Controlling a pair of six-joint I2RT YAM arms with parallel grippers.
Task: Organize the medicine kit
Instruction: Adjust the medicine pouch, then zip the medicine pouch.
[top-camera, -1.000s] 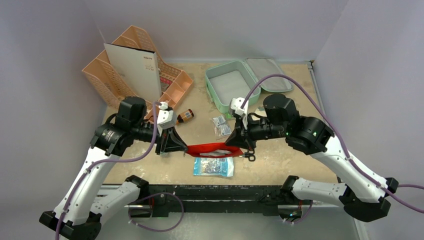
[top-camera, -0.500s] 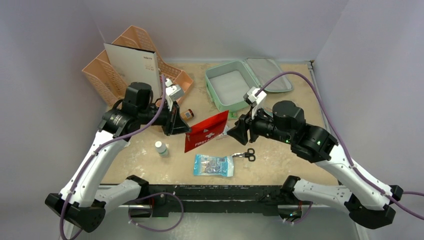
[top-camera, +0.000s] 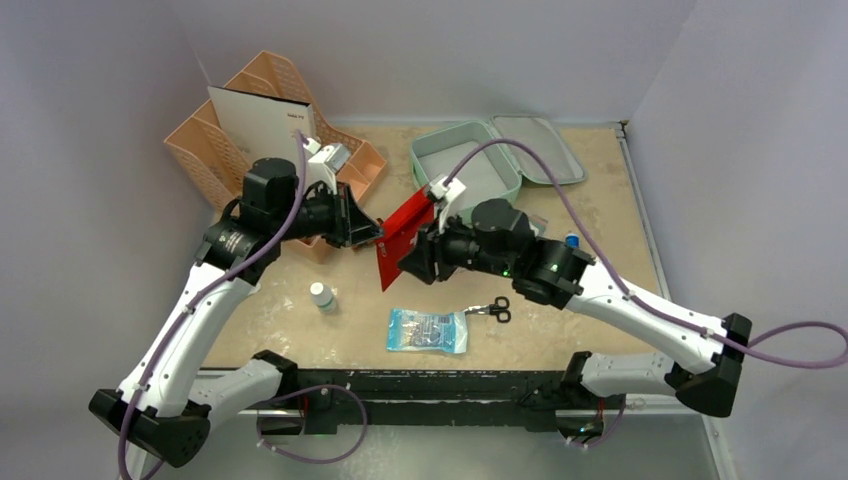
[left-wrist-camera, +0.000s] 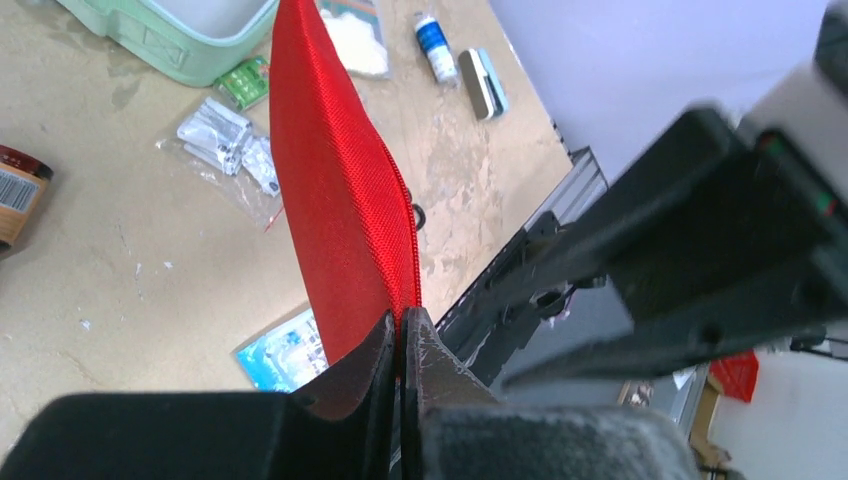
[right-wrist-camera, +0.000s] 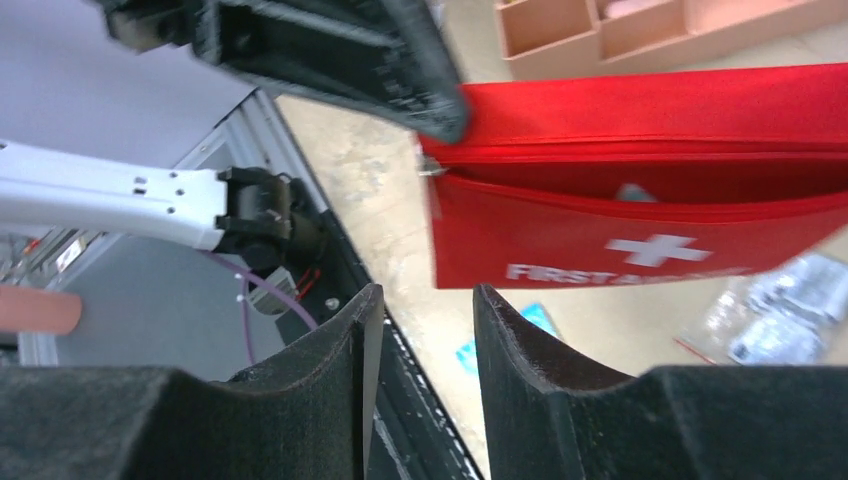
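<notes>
The left gripper (left-wrist-camera: 402, 330) is pressed together on the zip edge of the one red pouch (top-camera: 403, 238), holding it off the table. Just right of it, the right gripper (right-wrist-camera: 428, 298) has its jaws spread with nothing between them. One medicine kit (top-camera: 452, 172) lies open at far centre. Nearer lie one white bottle (top-camera: 321, 296), one pair of scissors (top-camera: 493, 309) and one blue packet (top-camera: 428, 331).

Red pouch (top-camera: 398, 240) now off the table, upright; right gripper (right-wrist-camera: 425, 295) unclamped.

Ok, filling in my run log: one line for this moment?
left gripper: shut on red pouch, lifted | right gripper: open, facing pouch | medicine kit: lid open
</notes>
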